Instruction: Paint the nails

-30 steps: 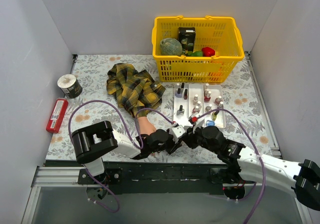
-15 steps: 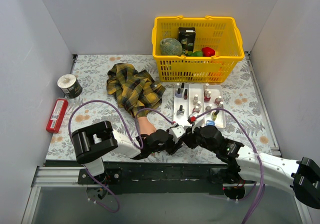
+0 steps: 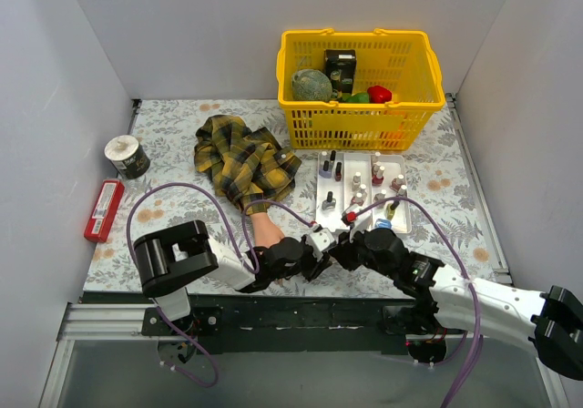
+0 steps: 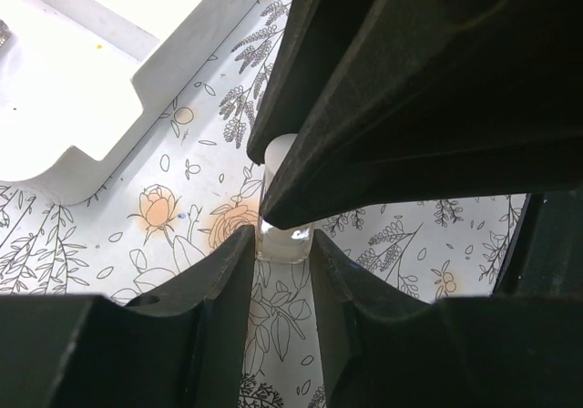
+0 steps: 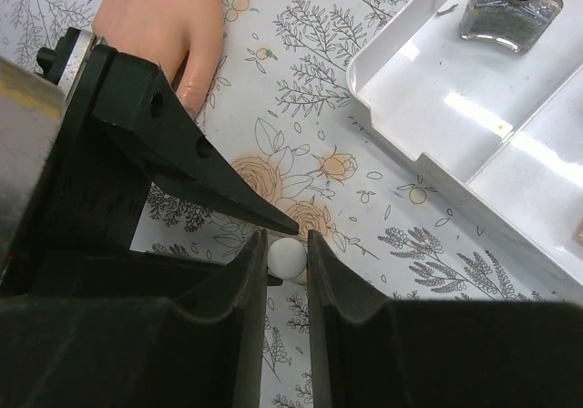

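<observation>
A small clear-glass polish bottle [image 4: 284,244] with a white cap [image 5: 285,259] stands on the flowered cloth. My left gripper [image 4: 282,246] is shut on its glass body. From the other side, my right gripper [image 5: 287,244] is shut on the cap. In the top view the two grippers meet nose to nose, left gripper [image 3: 317,244] against right gripper [image 3: 342,241]. The mannequin hand [image 5: 164,21] lies just left of them, with a yellow-and-black plaid sleeve [image 3: 241,160]. One glossy fingertip [image 5: 190,89] shows; the nails are otherwise hidden by my left arm.
A white tray [image 3: 318,189] of polish bottles lies right behind the grippers, its corner [image 5: 474,121] close by. A yellow basket [image 3: 355,35] stands at the back. A round tin [image 3: 126,156] and a red flat pack [image 3: 103,209] lie at the left.
Both grippers stay together at the bottle; my left arm's near link has shifted very slightly.
</observation>
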You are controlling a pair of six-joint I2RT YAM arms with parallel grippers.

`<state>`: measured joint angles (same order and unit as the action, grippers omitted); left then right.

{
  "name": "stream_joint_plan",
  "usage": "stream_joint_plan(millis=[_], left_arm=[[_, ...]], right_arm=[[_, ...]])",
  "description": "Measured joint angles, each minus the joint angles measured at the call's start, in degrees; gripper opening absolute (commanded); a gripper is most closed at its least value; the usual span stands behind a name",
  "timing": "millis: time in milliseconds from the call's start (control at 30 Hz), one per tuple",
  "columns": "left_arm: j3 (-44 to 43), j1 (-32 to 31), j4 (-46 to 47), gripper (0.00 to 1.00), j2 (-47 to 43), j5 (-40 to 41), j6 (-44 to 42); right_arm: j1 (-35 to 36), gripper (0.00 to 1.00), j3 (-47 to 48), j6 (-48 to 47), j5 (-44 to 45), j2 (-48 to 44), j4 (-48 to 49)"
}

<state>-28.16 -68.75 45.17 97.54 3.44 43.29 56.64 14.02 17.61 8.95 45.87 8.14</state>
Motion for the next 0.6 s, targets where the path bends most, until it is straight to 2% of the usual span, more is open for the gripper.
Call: stream_joint_plan(millis=[100,233,267,433,600], left_arm=[[0.6,0.0,1.4,0.27,0.3,0.0,0.3],[1.6,0.0,2.9,0.17,0.4,-0.1,0.8],[1.6,0.0,3.1,0.11,0.4,-0.1,0.8],[1.6,0.0,3.5,0.09,0.6,0.2,1.1],[1.6,0.0,3.8,0.01,0.9,0.3,1.2]], right_arm=[[0.1,0.01,0.6,0.0,0.3,0.5,-0.7],[0.7,0.01,1.7,-0.5,1.0,2.0,-1.3],[0.9,0.01,2.1,-0.7,1.4,2.4,-1.6],[2.3,0.01,3.6,-1.4,3.4,4.1,-2.7],[3.2,0.01,4.9,-1.7,5.0,5.5,-4.0]])
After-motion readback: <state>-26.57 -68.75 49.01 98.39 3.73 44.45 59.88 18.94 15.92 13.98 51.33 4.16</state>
